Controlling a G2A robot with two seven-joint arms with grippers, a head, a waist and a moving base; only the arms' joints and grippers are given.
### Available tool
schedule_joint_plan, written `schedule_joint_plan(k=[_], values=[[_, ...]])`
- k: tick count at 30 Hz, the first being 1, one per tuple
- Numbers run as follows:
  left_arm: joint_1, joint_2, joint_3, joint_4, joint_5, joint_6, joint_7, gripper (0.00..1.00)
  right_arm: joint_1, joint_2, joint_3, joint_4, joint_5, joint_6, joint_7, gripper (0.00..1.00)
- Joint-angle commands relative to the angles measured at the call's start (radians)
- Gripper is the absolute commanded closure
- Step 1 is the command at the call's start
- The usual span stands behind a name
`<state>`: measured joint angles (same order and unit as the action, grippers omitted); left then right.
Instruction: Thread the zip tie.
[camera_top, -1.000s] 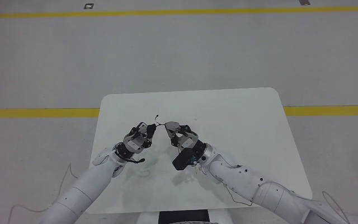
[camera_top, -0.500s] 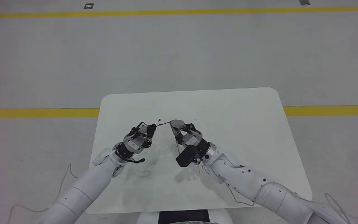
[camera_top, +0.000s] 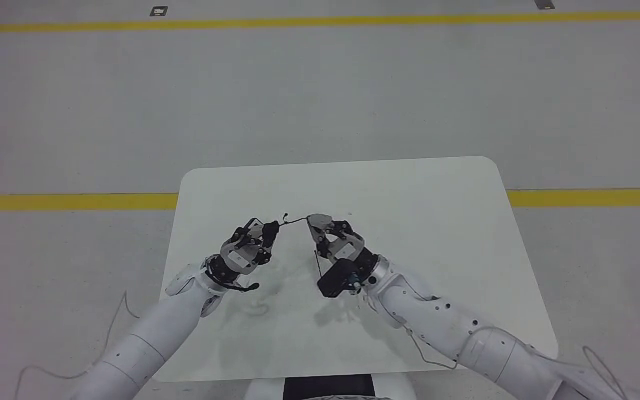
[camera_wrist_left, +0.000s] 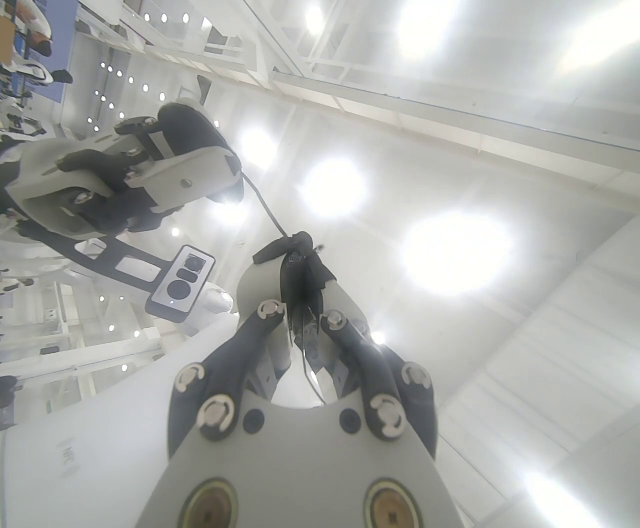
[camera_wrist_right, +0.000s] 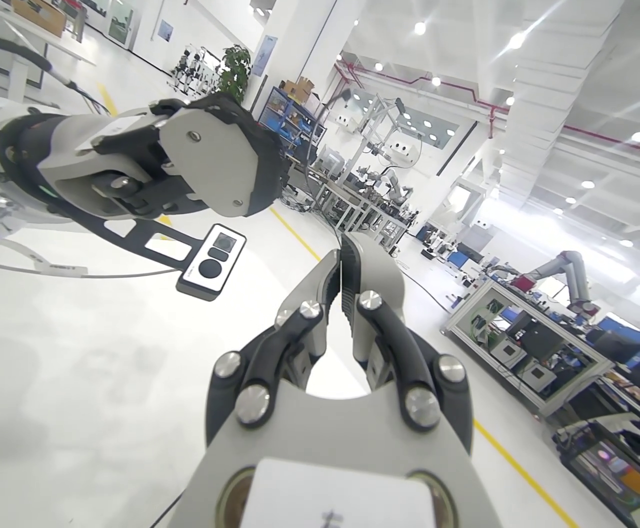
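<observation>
Thin black plastic zip tie (camera_wrist_left: 266, 207) bridges your left pincer (camera_wrist_left: 300, 252) and right pincer (camera_wrist_right: 341, 252), both pinched tight on it; an uneven pull could slip it free.

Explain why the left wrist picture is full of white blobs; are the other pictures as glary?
Left wrist view: the camera looks up into ceiling lamps, whose glare blooms wide, leaving the zip tie as a dark line against it. Right wrist view: the roof lights give only small starbursts, but straight building lines bow near the edges. Top view: even light on the table, no glare.
</observation>
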<state>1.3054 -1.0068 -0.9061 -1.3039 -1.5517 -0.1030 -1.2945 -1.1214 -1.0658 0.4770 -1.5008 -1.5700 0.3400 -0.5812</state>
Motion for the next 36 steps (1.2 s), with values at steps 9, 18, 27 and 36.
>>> schedule_joint_plan(k=[9, 18, 27, 36], values=[[0.0, 0.0, 0.0, 0.0, 0.0, 0.0, 0.0, 1.0, -0.018, 0.006, 0.027, -0.004, 0.0, 0.0, 0.007, 1.0], [0.0, 0.0, 0.0, 0.0, 0.0, 0.0, 0.0, 1.0, -0.032, 0.008, 0.044, -0.006, 0.0, 0.0, 0.011, 1.0], [0.0, 0.0, 0.0, 0.0, 0.0, 0.0, 0.0, 1.0, -0.045, 0.01, 0.065, -0.005, 0.0, 0.0, 0.012, 1.0], [0.0, 0.0, 0.0, 0.0, 0.0, 0.0, 0.0, 1.0, -0.063, 0.011, 0.09, -0.007, 0.0, 0.0, 0.01, 1.0]])
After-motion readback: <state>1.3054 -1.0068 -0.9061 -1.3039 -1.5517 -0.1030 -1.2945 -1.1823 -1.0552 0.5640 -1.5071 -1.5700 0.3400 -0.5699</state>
